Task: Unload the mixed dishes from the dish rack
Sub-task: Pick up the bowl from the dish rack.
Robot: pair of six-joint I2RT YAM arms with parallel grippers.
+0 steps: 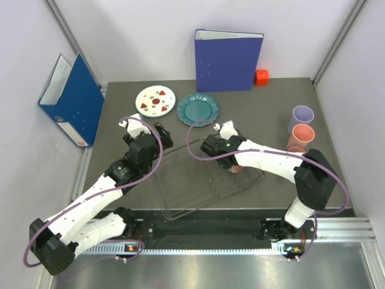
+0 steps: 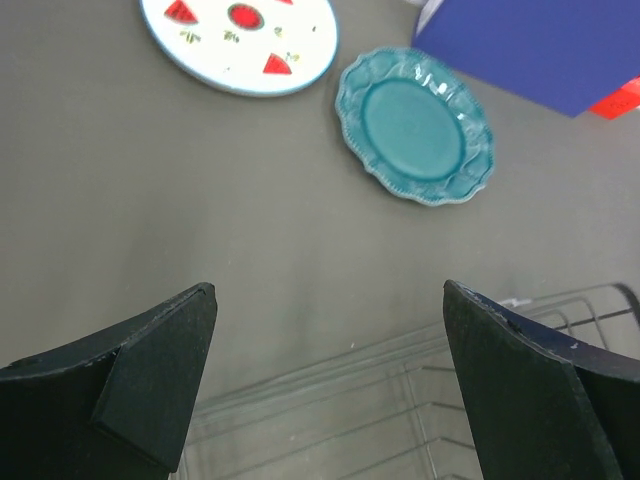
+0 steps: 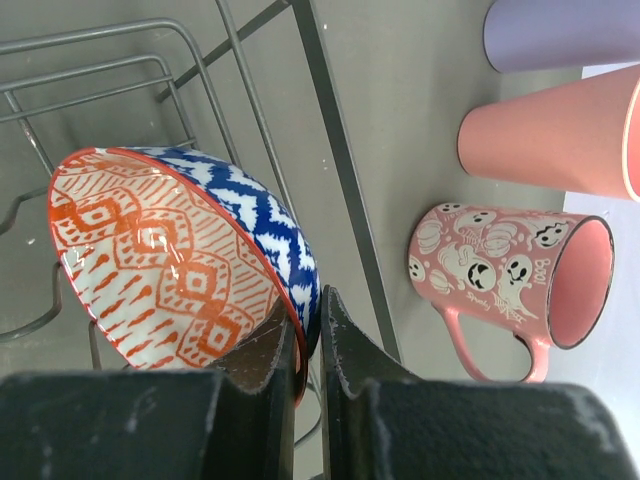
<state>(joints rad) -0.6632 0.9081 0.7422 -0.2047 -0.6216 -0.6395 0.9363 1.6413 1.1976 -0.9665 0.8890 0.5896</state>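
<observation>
both arm bases sit at the near table edge in the overhead view. the left arm [image 1: 102, 195] reaches toward the far left corner of the dish rack [image 1: 204, 180]. the right arm [image 1: 271, 159] bends back over the rack's right side, where a sliver of the small patterned bowl [image 1: 236, 170] shows under the wrist. beyond the rack, flat on the table [image 1: 258, 108], lie the white watermelon plate [image 1: 155, 100] and, just beside it, the teal plate [image 1: 198, 109]. at the right stand the lavender cup [image 1: 302, 115], the plain pink cup [image 1: 302, 134] and the pink mug [image 1: 295, 149], all outside the rack. blue binders [image 1: 227, 60] and a small red cube [image 1: 261, 77] stand at the back.

from the left wrist, the left gripper [image 2: 328, 288] has its fingers spread wide with nothing between them, above the rack's far wires; both plates lie ahead on the table.

from the right wrist, the right gripper [image 3: 308, 315] is pressed together on the bowl's rim, pinching it. the bowl is tilted on edge inside the rack, close to the side wire. the mug, printed with ghosts, stands just past that wire, with the other two cups beyond it.
</observation>
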